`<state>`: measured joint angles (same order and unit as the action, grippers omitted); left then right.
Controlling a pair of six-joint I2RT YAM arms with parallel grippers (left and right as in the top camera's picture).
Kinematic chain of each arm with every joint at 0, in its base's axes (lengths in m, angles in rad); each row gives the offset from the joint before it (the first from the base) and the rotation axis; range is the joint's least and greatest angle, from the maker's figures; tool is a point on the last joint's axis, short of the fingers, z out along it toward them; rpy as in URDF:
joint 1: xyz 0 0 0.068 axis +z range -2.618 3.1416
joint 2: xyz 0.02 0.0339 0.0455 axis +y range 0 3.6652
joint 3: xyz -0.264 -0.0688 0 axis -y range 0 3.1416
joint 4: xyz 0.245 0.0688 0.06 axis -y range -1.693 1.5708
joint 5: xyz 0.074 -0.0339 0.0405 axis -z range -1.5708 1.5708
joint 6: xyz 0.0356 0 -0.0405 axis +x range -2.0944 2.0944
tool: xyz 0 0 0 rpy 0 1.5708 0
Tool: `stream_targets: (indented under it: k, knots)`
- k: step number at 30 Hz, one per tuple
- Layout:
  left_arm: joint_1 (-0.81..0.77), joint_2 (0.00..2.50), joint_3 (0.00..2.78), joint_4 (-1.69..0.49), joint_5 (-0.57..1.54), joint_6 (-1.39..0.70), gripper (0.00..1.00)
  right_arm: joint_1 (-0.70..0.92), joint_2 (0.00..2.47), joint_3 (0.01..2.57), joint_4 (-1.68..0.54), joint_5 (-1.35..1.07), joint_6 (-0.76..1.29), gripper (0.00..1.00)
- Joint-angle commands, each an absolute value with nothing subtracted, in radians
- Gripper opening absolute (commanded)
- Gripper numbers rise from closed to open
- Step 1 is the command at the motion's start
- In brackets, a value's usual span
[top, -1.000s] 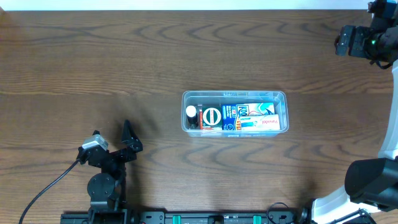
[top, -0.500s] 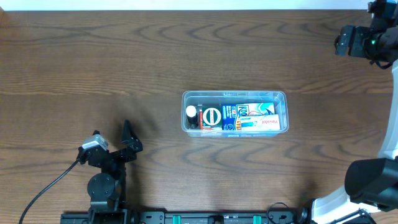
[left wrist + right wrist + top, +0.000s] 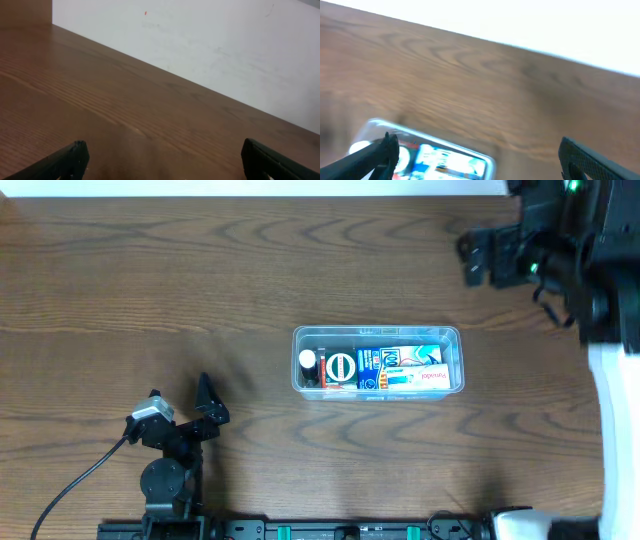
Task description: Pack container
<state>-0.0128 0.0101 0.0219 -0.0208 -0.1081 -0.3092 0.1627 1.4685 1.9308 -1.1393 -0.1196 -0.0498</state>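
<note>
Wood-grain table [image 3: 150,280] bears the container [image 3: 452,335]; its boxes' [image 3: 400,360] lettering is unreadable.

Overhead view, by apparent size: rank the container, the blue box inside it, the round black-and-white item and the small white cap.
1. container, by far the largest
2. blue box
3. round black-and-white item
4. white cap, the smallest
All lie at a similar distance from the camera, so the order is safe.

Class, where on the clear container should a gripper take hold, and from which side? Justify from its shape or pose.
Probably the container by its far long rim, pinched from above: it lies flat, open-topped, and its contents leave a gap along that wall.
</note>
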Motion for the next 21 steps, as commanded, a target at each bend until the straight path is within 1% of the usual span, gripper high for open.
stream_targets:
  k: [1,4,7,12,16,21]
  knots:
    - [-0.006,0.004,0.004,-0.063,-0.120,-0.289,0.98,0.237,1.375,1.890,-1.136,-0.111,-0.039,0.99]
    - [-0.006,0.004,0.004,-0.063,-0.120,-0.288,0.98,0.268,1.267,1.789,-1.077,-0.105,-0.046,0.99]
    - [-0.006,0.004,0.004,-0.063,-0.120,-0.289,0.98,0.257,1.136,1.615,-0.931,-0.105,-0.051,0.99]
    - [-0.006,0.004,0.004,-0.063,-0.120,-0.289,0.98,0.168,0.895,1.234,-0.583,-0.105,-0.057,0.99]
    - [-0.006,0.004,0.004,-0.064,-0.120,-0.288,0.98,0.093,0.720,0.957,-0.369,-0.105,-0.057,0.99]
    - [-0.006,0.004,0.004,-0.063,-0.120,-0.289,0.98,0.058,0.522,0.640,-0.159,-0.105,-0.058,0.99]
